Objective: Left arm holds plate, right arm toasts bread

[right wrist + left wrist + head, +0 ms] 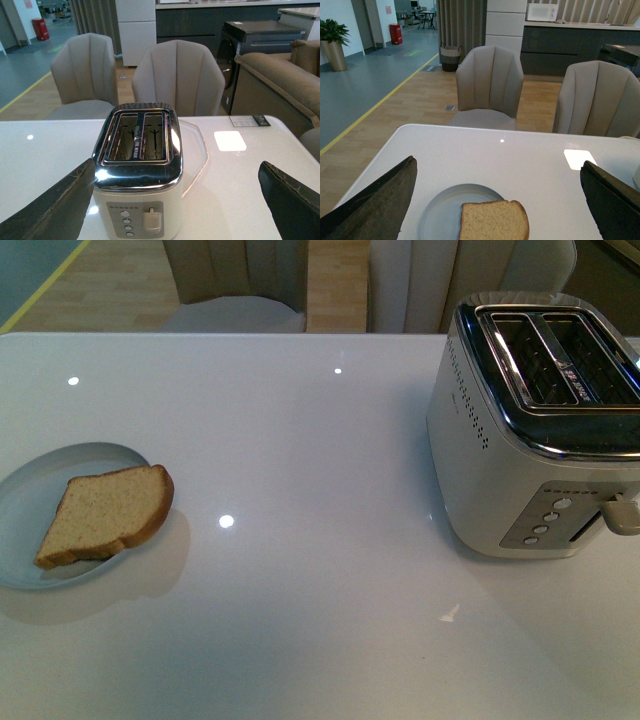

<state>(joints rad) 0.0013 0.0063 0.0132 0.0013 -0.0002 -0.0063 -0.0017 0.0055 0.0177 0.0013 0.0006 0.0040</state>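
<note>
Two chairs [490, 85] in beige stand at the far edge of the table [300, 440], which is white, glossy and spotted with ceiling-light reflections. Wood floor [410, 100] with a yellow line [385, 100] lies beyond, then grey floor, a potted plant [332, 32], dark cabinets with a microwave [541, 12] on top, and a brown sofa [280, 85] off to the robot's right.

The plate [30, 490] sits on the table's left side. The bread [105, 515] lies flat on it, with the rounded end over the rim toward the toaster [500, 480] and the flat end toward the left. The toaster stands upright on the right side, well apart from the plate, slots up, lever [152, 220] and buttons facing the robot.

The left gripper [497, 164] is above the table near the plate, fingers spread wide, holding nothing. The right gripper [176, 165] is near the toaster's front, jaws also wide apart, holding nothing.

Cut off: the plate's left edge and the toaster's right side in the front view, and the near part of the plate and bread in the left wrist view. Each gripper shows only as two dark finger tips at the frame corners in its wrist view. The button markings are too small to read, and the slot interiors are dark.
</note>
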